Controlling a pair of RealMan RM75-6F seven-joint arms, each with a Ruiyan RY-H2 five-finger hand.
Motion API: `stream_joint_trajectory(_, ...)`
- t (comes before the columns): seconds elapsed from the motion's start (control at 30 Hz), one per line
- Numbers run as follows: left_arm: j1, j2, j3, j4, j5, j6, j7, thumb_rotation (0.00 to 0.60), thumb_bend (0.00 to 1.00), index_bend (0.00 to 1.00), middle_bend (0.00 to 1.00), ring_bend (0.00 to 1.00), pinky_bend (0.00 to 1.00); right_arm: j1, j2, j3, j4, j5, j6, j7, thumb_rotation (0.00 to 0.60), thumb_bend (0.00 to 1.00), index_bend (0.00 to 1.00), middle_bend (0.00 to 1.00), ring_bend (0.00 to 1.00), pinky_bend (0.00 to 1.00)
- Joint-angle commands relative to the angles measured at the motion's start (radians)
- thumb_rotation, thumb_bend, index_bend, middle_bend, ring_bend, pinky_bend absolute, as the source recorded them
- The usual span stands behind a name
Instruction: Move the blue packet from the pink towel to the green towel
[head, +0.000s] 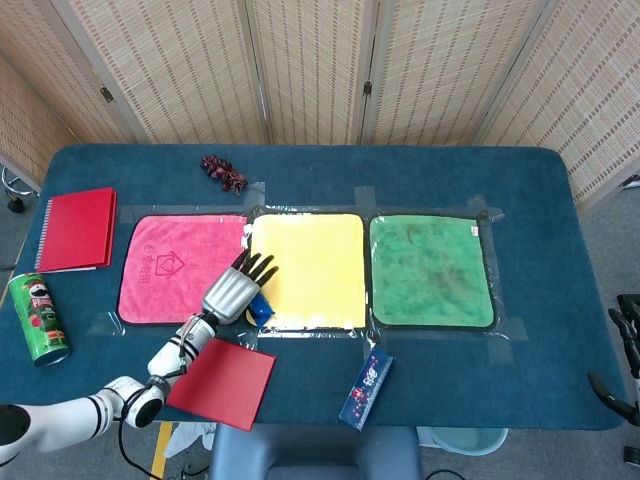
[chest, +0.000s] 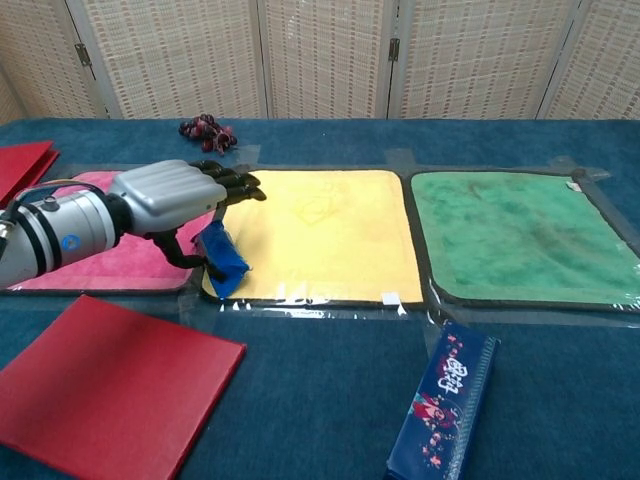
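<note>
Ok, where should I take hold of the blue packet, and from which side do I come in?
Grip the blue packet across its narrow width near the middle, coming from above and from the pink towel side, where the left hand already hovers. The packet lies long and slim on the near-left edge of the yellow towel, partly lifted, so thumb and fingers can probably close on its two long sides.

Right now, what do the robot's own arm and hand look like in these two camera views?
The left hand has a silver-grey ribbed metallic back and black fingers. Behind it, the left arm is a glossy white cylinder with black bands and a small round blue marking; a thin cable arcs over the wrist. In the head view the forearm looks white with black joint rings. The right hand is partly in view at the far right edge.
</note>
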Motion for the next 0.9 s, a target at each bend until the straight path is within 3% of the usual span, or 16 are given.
stream_joint_trajectory(0.03, -0.015, -0.014, -0.017, 0.001, -0.013, -0.006, 0.002, 0.600, 0.33, 0.00, 0.00, 0.00, 0.01, -0.003, 0.001, 0.001, 0.001, 0.002, 0.004, 0.002, 0.600, 0.32, 0.00, 0.00, 0.07, 0.00)
stream_joint_trajectory(0.33, -0.070, -0.057, -0.066, 0.000, -0.058, -0.022, 0.046, 0.600, 0.33, 0.00, 0.00, 0.00, 0.01, -0.011, 0.000, 0.001, 0.008, 0.007, 0.012, 0.011, 0.600, 0.32, 0.00, 0.00, 0.07, 0.00)
stream_joint_trajectory(0.53, -0.073, -0.040, -0.082, -0.037, -0.058, 0.014, 0.041, 0.600, 0.33, 0.00, 0.00, 0.00, 0.02, -0.014, 0.003, 0.002, 0.005, 0.003, 0.020, 0.008, 0.600, 0.32, 0.00, 0.00, 0.07, 0.00)
stream_joint_trajectory(0.9, 0.005, 0.085, 0.012, -0.083, -0.028, 0.041, 0.014, 0.600, 0.33, 0.00, 0.00, 0.00, 0.01, -0.002, 0.002, 0.003, 0.001, -0.007, 0.008, 0.003, 0.600, 0.32, 0.00, 0.00, 0.07, 0.00)
